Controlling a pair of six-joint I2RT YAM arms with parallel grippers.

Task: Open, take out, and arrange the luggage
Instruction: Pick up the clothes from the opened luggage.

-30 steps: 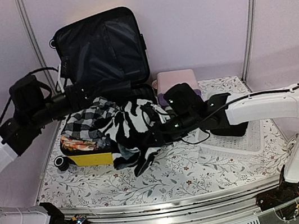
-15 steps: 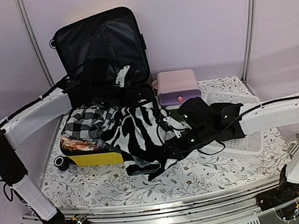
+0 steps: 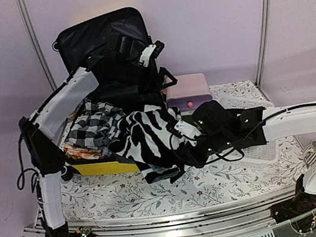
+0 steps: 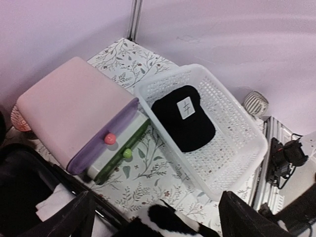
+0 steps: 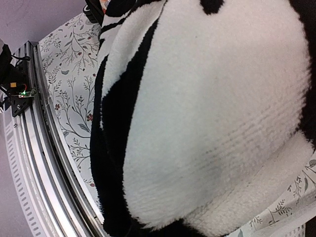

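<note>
Across the floral bench [image 3: 216, 184], the open luggage [image 3: 102, 167] lies left of the nearer right fingers [image 3: 195, 148], hidden in zebra fleece [image 3: 149, 139], grip unclear; left fingers [image 3: 161, 64] hover spread apart.

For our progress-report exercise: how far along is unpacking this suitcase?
Done: the suitcase stands open, and a black cap lies in the white basket. In hand: the right pincer appears to grip the zebra fleece, draped over the suitcase's edge. Left: the checked cloth lies inside, not yet taken out.
</note>
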